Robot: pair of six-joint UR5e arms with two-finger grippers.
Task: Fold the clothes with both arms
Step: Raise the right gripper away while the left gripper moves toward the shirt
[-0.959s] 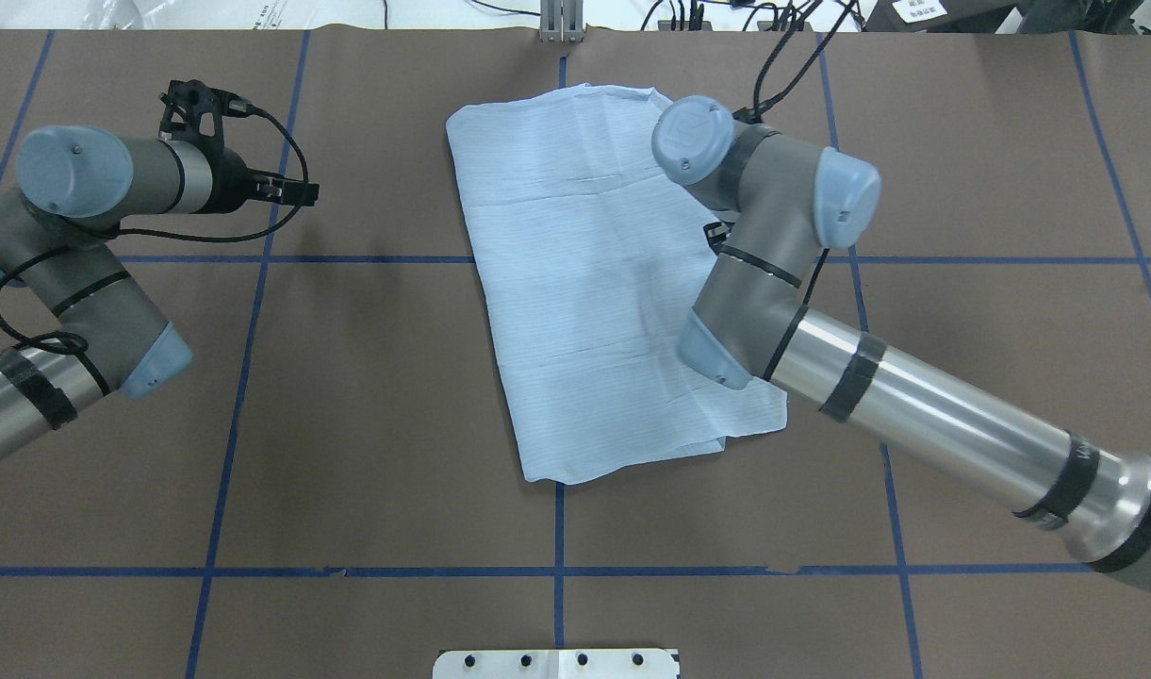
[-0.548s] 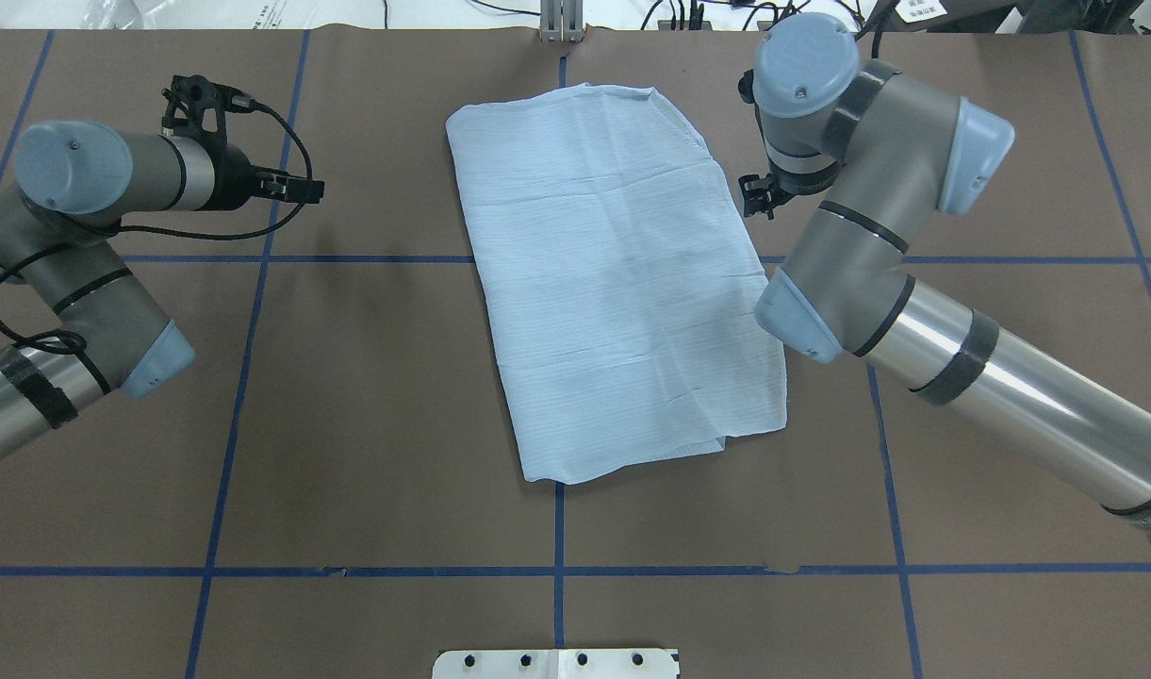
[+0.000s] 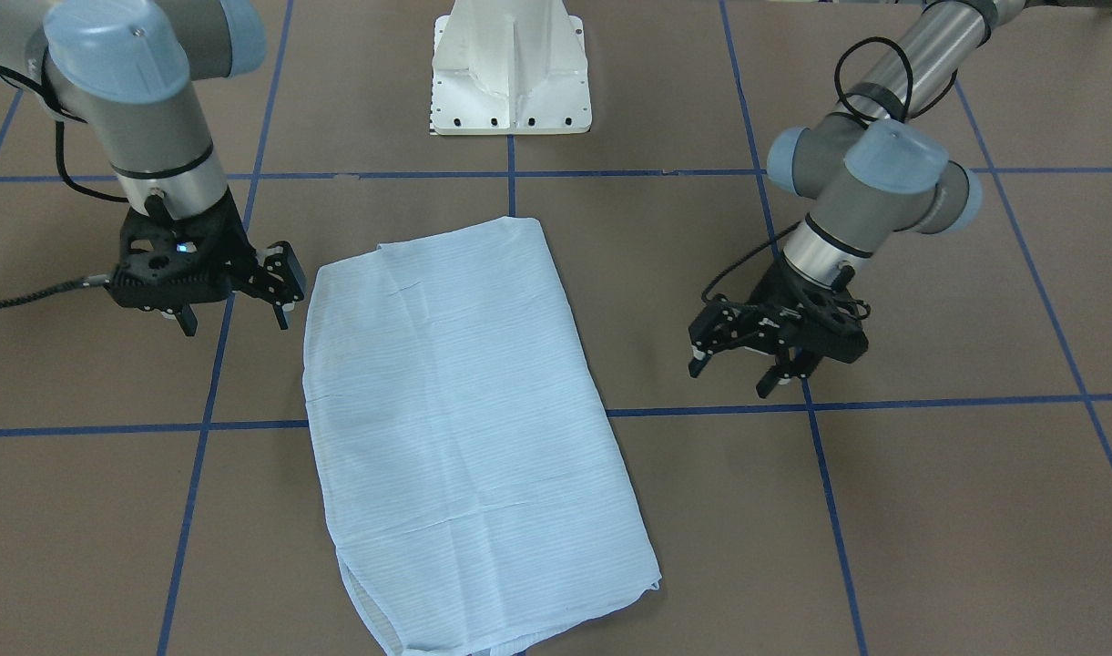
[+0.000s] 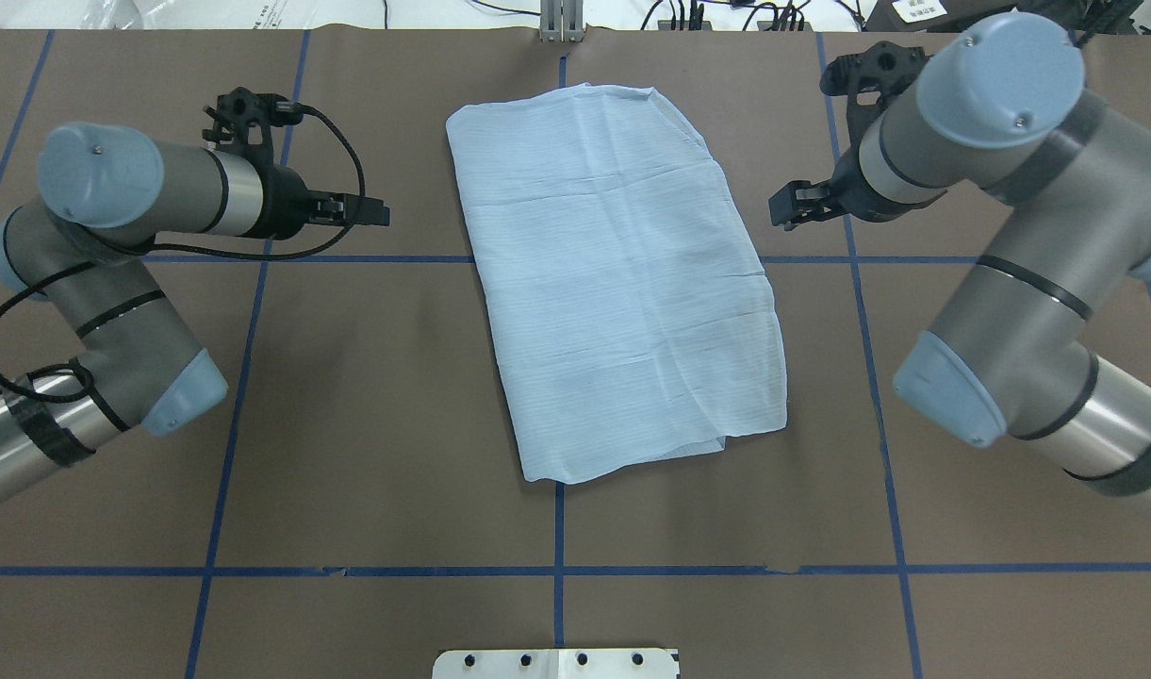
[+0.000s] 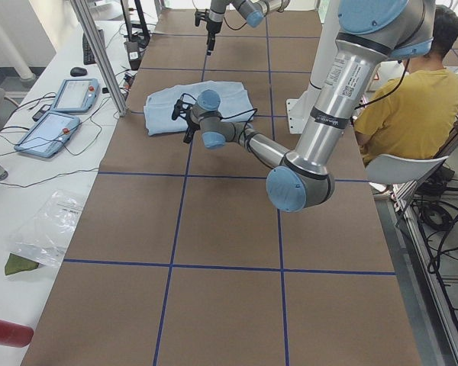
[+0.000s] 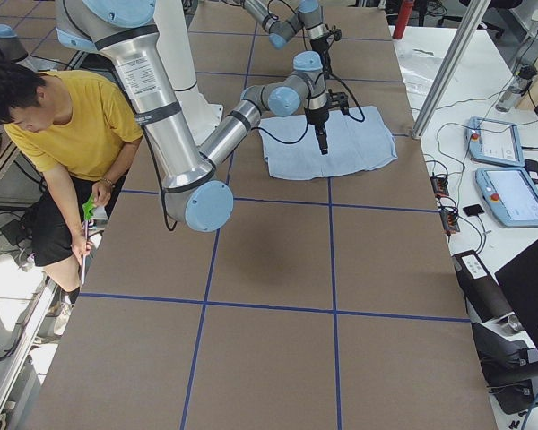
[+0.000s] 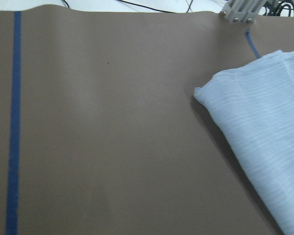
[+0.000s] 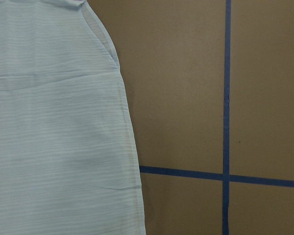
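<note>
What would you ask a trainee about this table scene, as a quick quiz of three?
1. True or false: the shirt lies folded flat on the table, and neither gripper holds it.
2. Pick one. The left gripper is: A) pressed down on the shirt; B) beside the shirt, apart from it; C) clamped on a sleeve.
3. Fill the gap: the right gripper is open and holds ____.

Key: 1 true; 2 B; 3 nothing.
</note>
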